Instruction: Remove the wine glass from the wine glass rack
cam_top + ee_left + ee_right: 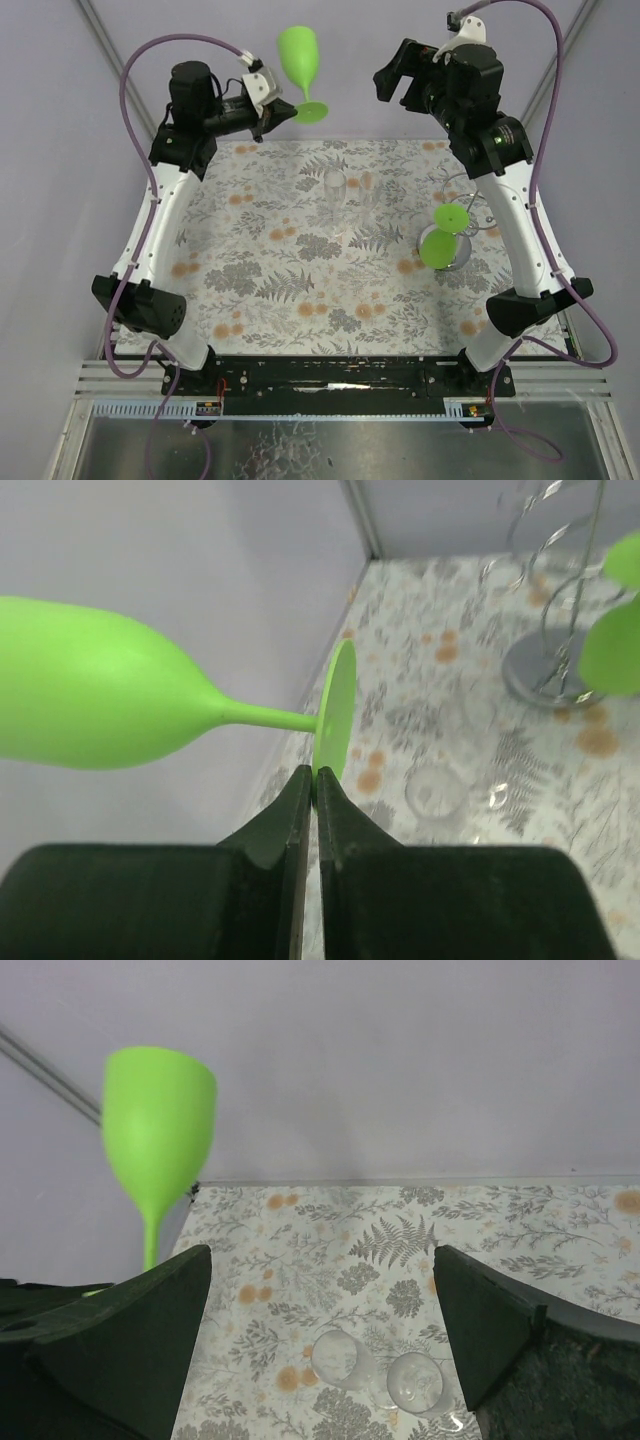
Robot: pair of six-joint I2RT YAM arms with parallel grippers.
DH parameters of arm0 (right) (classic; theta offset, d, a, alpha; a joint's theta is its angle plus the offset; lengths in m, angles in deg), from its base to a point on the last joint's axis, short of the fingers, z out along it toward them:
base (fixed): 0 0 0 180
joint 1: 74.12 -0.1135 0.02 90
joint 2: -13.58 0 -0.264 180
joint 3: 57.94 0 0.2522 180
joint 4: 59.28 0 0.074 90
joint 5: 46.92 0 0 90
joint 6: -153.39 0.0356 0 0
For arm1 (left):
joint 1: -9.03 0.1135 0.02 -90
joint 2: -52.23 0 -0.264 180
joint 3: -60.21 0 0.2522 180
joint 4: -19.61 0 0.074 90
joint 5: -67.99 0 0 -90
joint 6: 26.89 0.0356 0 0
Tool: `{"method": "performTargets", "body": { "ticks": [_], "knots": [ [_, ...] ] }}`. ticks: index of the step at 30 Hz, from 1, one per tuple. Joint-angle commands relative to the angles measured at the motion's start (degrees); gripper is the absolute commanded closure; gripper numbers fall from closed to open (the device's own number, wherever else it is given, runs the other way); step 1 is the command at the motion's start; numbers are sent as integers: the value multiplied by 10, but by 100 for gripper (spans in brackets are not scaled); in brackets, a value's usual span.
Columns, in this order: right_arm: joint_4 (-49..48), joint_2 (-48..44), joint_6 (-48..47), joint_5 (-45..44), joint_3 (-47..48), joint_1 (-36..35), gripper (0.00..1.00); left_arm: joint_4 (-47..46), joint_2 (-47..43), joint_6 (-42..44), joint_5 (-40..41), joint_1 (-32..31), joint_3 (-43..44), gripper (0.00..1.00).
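Observation:
My left gripper (pixel 283 114) is shut on the foot of a green wine glass (pixel 300 55) and holds it high above the table's far left, clear of the rack. In the left wrist view the fingers (pixel 300 810) pinch the rim of the foot, and the glass (pixel 100 695) lies sideways with its bowl to the left. The silver wire rack (pixel 470 225) stands at the right of the table with a second green glass (pixel 438 247) hanging on it. It also shows in the left wrist view (pixel 545 670). My right gripper (pixel 395 95) is open and empty, high at the back right.
Two clear glasses (pixel 335 185) (pixel 366 184) stand on the flowered tablecloth (pixel 270 280) near the far middle; they also show in the right wrist view (pixel 345 1358) (pixel 416 1380). Grey walls close in the back and sides.

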Motion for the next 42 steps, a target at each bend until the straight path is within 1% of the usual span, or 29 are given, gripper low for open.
{"method": "performTargets", "body": {
  "ticks": [1,2,3,7,9,17,20,24,27,33,37,40,42],
  "knots": [
    [2,-8,9,58,31,5,1,107,-38,256,42,-24,-67,100],
    [13,-8,8,65,34,6,1,126,-52,318,52,-35,-85,100],
    [22,-8,4,72,37,7,1,141,-63,360,62,-43,-104,100],
    [69,-8,-12,106,52,9,1,170,-104,487,99,-71,-186,100],
    [92,-8,-19,126,54,9,1,181,-119,533,114,-82,-213,100],
    [152,-8,-38,209,46,9,1,210,-146,668,156,-114,-267,100],
    [163,-8,-42,227,46,9,1,209,-149,698,171,-130,-281,100],
    [180,8,-50,240,47,9,1,164,-170,732,192,-156,-331,100],
    [195,14,-54,252,54,9,1,149,-176,755,202,-176,-355,100],
    [257,32,-68,276,77,9,0,136,-180,776,220,-205,-369,100],
    [298,33,-82,279,66,9,1,117,-184,785,225,-216,-382,100],
    [301,22,-86,276,49,9,2,69,-206,789,219,-223,-427,100],
    [303,18,-88,276,46,9,2,54,-216,800,215,-226,-446,100]
  ]
}}
